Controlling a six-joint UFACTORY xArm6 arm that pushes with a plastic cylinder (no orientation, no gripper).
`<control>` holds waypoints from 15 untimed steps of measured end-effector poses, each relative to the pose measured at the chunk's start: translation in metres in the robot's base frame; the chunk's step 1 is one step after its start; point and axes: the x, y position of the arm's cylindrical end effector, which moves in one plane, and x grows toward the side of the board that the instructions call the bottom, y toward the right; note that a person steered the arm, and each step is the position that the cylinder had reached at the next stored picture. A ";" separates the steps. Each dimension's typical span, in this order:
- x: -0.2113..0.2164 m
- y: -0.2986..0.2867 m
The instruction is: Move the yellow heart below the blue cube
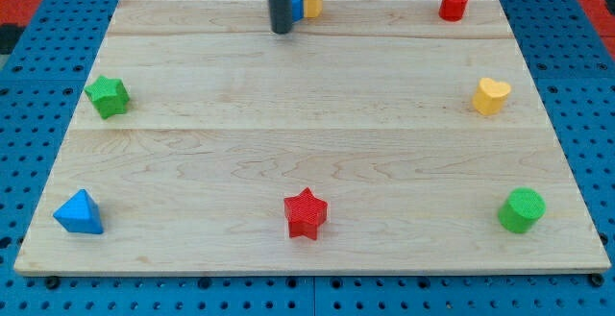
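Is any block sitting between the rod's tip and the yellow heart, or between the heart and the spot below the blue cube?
Nothing visible blocks either path. My tip is at the view's top, just beside the blue cube. The yellow heart lies far to the view's right, with only bare board between it and the spot below the cube.

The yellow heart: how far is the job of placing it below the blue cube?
Done: nothing; the yellow heart sits at the view's right edge, far from the blue cube. In hand: my tip is beside the cube, at the top. Left: reaching the heart and pushing it.
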 end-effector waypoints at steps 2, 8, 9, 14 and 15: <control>0.010 0.196; 0.074 0.210; 0.073 0.228; 0.002 0.135; -0.014 0.107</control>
